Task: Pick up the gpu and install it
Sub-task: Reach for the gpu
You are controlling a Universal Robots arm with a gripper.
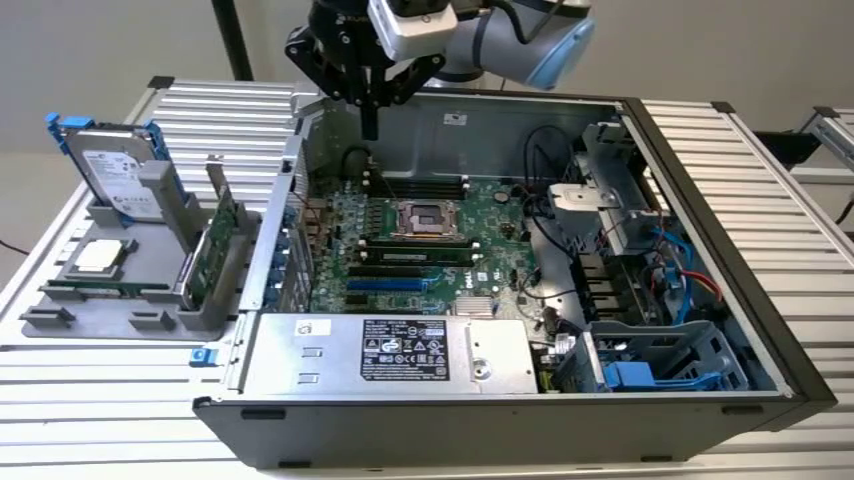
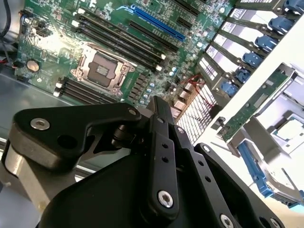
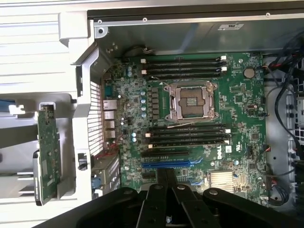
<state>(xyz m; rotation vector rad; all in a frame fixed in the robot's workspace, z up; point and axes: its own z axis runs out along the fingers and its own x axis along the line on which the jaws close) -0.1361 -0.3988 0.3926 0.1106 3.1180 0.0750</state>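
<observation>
Gripper (image 1: 371, 128), closed and empty, hovers above the open computer case (image 1: 747, 300). The gpu (image 1: 220, 235) stands on edge in a grey rack (image 1: 134, 300) outside the case, toward the exterior view's left, its long axis parallel to the case wall.

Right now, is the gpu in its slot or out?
Out. The gpu stands on edge in the grey holder beside the case; the blue slot is bare.
</observation>
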